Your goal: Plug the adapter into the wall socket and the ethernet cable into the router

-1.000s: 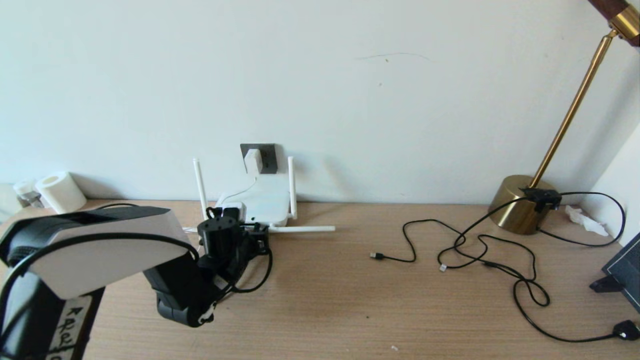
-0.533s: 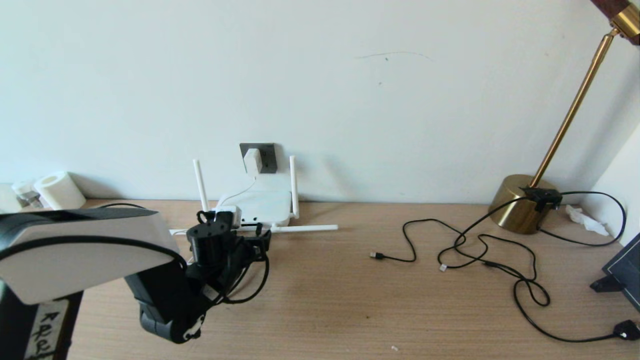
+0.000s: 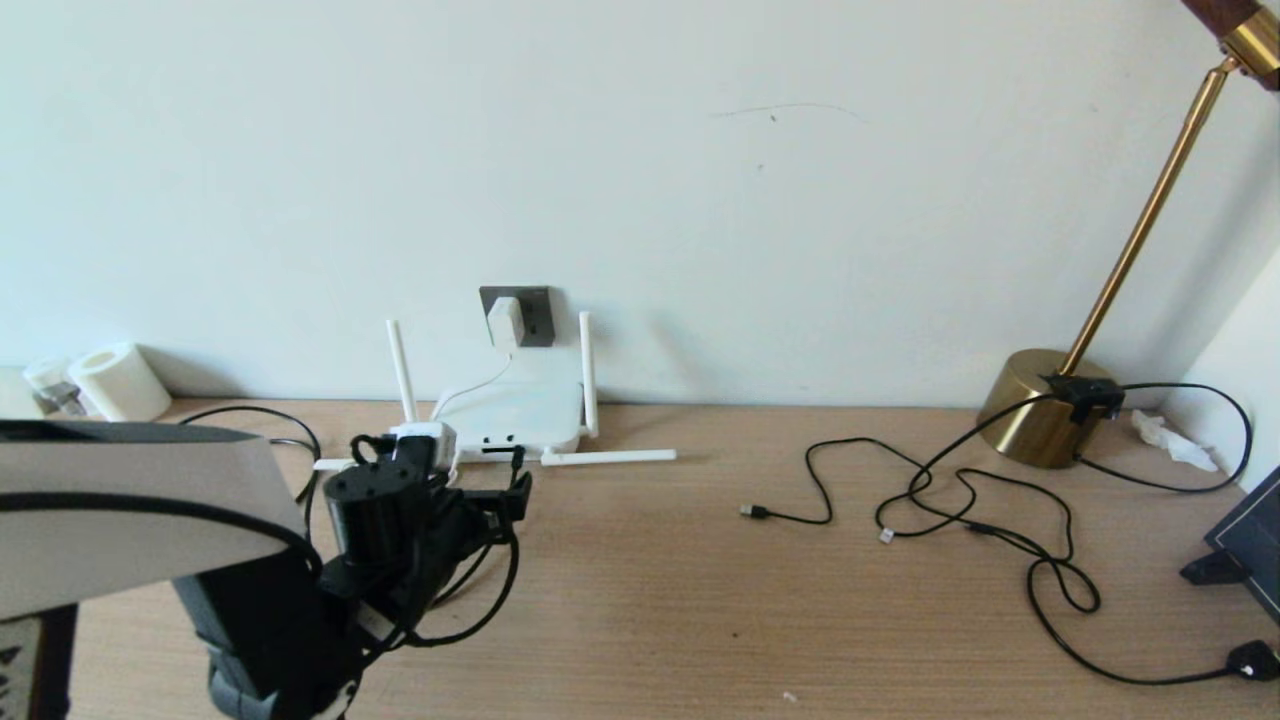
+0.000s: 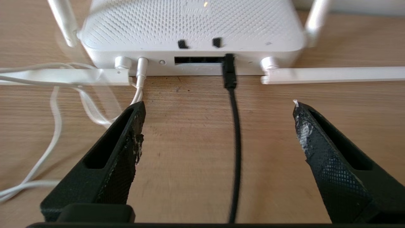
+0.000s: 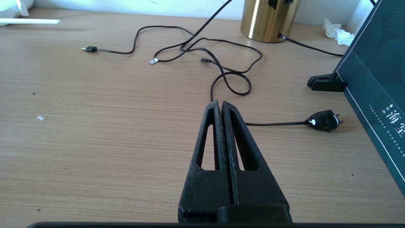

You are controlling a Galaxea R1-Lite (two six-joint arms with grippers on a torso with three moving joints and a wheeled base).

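The white router [image 3: 520, 408] lies against the wall with its antennas spread. The white adapter [image 3: 505, 322] sits in the dark grey wall socket [image 3: 537, 312], and its thin white cord drops to the router. In the left wrist view, the ethernet cable [image 4: 234, 133] runs straight across the table and its black plug [image 4: 229, 71] is seated in a port on the router [image 4: 190, 28]. My left gripper [image 4: 217, 106] is open, a short way in front of the router, with the cable lying loose between its fingers. My right gripper [image 5: 220, 103] is shut on nothing, low over the table at the right.
Thin black cords [image 3: 960, 500] sprawl over the right half of the table, ending in a black plug [image 3: 1252, 660]. A brass lamp base [image 3: 1040, 405] stands at the back right and a dark box [image 3: 1250, 540] at the right edge. A white roll [image 3: 110, 382] sits far left.
My left arm has drawn back from the router toward the near left. The ethernet plug stays in the router's port.
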